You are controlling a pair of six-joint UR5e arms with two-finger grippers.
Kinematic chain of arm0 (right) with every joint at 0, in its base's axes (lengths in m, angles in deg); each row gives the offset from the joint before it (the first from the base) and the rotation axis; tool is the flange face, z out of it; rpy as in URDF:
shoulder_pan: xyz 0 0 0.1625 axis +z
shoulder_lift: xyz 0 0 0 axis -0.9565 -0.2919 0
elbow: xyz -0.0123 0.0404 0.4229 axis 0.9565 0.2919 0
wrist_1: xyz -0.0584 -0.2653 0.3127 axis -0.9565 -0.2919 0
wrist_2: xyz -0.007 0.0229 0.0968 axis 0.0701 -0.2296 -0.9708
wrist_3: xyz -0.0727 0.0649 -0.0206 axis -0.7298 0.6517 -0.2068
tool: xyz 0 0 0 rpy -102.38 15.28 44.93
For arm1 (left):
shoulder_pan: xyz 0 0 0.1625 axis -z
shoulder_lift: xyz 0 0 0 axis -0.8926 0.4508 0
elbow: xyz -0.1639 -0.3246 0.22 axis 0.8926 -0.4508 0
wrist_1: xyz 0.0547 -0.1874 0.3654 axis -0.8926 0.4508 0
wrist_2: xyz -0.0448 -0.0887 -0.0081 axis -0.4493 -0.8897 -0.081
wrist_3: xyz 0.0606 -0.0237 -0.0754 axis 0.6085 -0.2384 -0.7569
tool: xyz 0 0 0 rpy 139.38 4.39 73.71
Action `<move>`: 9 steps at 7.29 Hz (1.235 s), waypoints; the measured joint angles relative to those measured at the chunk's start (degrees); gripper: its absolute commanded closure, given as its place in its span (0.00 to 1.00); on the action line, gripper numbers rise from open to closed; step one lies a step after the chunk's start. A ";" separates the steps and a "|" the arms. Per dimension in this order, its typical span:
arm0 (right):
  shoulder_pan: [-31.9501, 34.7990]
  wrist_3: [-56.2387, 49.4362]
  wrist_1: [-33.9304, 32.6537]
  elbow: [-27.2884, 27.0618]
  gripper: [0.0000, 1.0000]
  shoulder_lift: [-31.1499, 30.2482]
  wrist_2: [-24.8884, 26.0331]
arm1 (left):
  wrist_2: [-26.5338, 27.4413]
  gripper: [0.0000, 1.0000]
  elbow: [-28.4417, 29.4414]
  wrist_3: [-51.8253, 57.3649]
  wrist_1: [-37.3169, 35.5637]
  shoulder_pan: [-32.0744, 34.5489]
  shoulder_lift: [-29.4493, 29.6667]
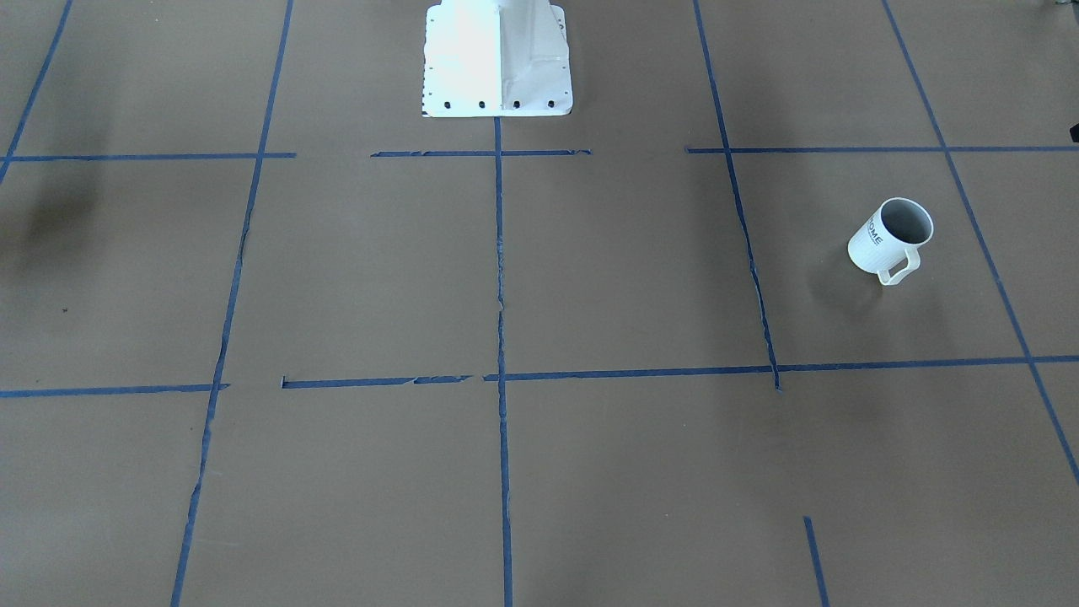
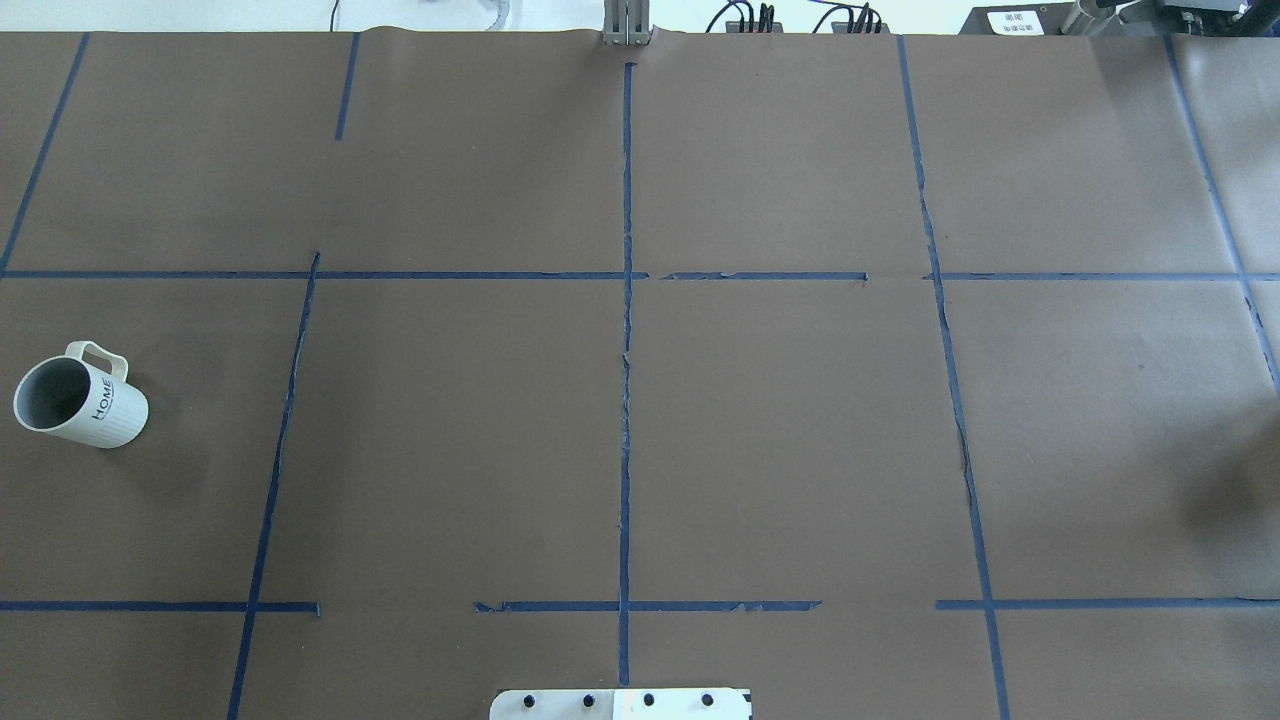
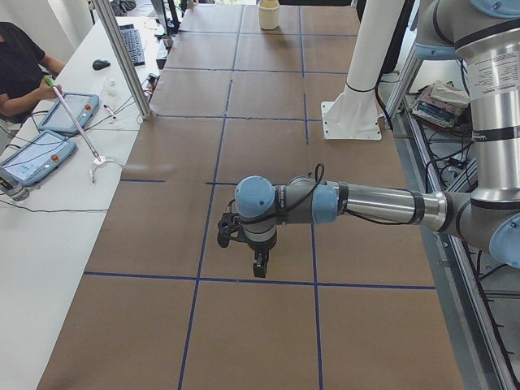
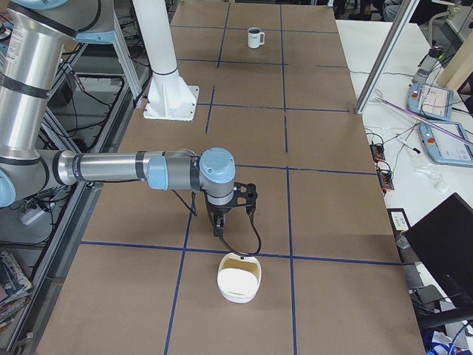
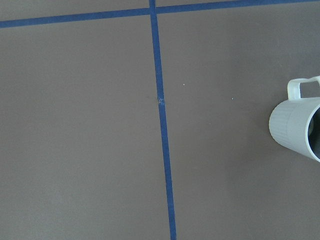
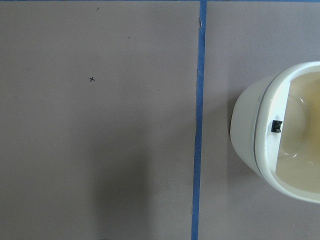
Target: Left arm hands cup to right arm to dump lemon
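the cup (image 2: 80, 400) looks rigid, light, slick and breakable; take its rim opposite the handle. whether the left hand (image 3: 248, 252) or right hand (image 4: 235, 218) is open, i cannot tell.

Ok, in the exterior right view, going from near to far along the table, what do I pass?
White container → right gripper → white pedestal base → cup.
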 measured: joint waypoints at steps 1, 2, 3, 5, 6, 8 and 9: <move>-0.01 0.02 0.00 -0.01 0.00 -0.03 -0.03 | -0.13 0.00 0.00 0.09 0.06 0.03 -0.30; -0.02 0.06 0.00 -0.02 0.00 -0.03 -0.06 | -0.20 0.00 -0.18 0.29 0.16 0.01 -0.61; -0.02 0.08 0.02 -0.04 0.00 -0.05 -0.13 | -0.39 0.00 -0.48 0.34 0.85 -0.03 -0.75; -0.02 0.09 0.08 -0.05 0.00 -0.10 -0.39 | -2.55 0.00 -0.14 -3.10 4.14 -0.85 -0.86; -0.06 0.09 0.10 -0.03 0.00 -0.11 -0.50 | -3.16 0.00 0.04 -7.25 6.99 -2.59 -0.83; -0.09 0.09 0.43 -0.02 0.00 -0.06 -0.71 | -3.08 0.00 0.32 -19.99 15.87 -8.85 -0.74; -0.14 0.09 0.66 0.01 0.00 -0.04 -0.89 | -2.83 0.00 0.88 -27.13 21.12 -12.72 -0.62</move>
